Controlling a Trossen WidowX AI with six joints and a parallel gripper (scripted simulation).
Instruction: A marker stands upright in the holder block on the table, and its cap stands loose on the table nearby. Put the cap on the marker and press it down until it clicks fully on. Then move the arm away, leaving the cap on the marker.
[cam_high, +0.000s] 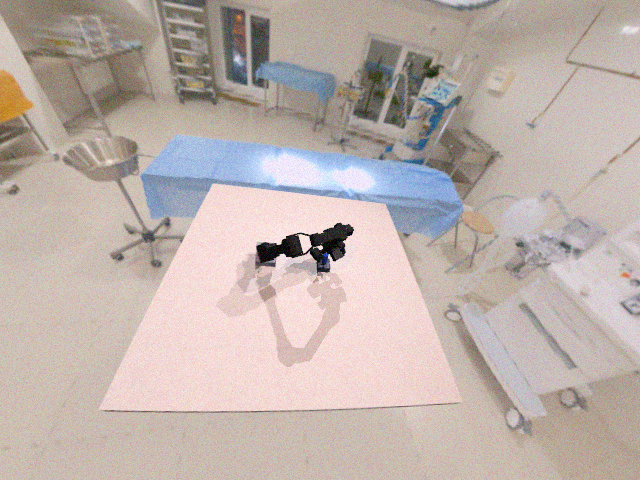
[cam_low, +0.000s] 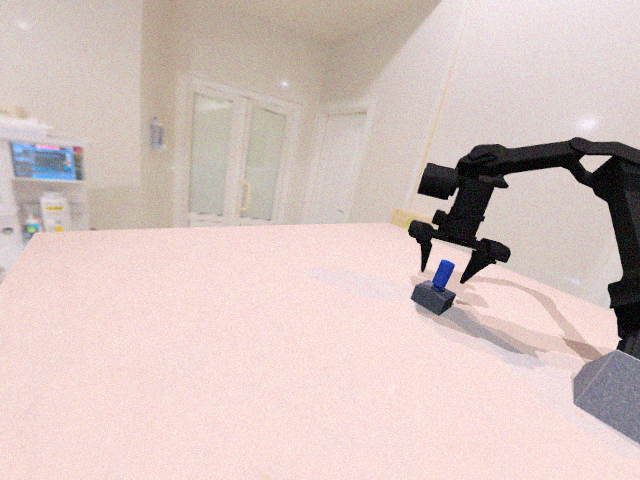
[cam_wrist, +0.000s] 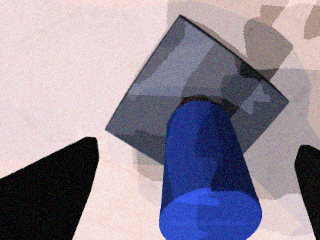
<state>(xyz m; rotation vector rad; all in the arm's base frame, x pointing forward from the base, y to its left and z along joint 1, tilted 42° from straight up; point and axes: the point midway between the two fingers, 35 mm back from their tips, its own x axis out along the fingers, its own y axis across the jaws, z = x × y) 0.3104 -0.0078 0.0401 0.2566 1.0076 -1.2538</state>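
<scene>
Spread wide, the pincer, gripping nothing. Two black pointed fingers hanging tips-down on either side of the blue cap, apart from it, with pale desk showing in each gap. In the wrist view, one finger at 8 o'clock of the cap and the other just cut by the frame edge at 3 o'clock, neither touching the blue.

Seated on the marker, the cap, standing up out of the dark grey holder block; only a thin dark ring of marker visible between cap base and block top in the wrist view. Slightly leaning toward 1 o'clock in the exterior view, though hard to tell whether from the lens or a real tilt. Whether fully clicked down, cannot tell.

Resting flat on the pink desk, the holder block, turned corner-on like a diamond under the wrist camera. In the top view, cap and block small and half hidden beneath the black arm, near the desk's middle, at about 4 o'clock of the arm's elbow. Grey arm base at 4 o'clock of the block in the exterior view, well apart from it.
</scene>
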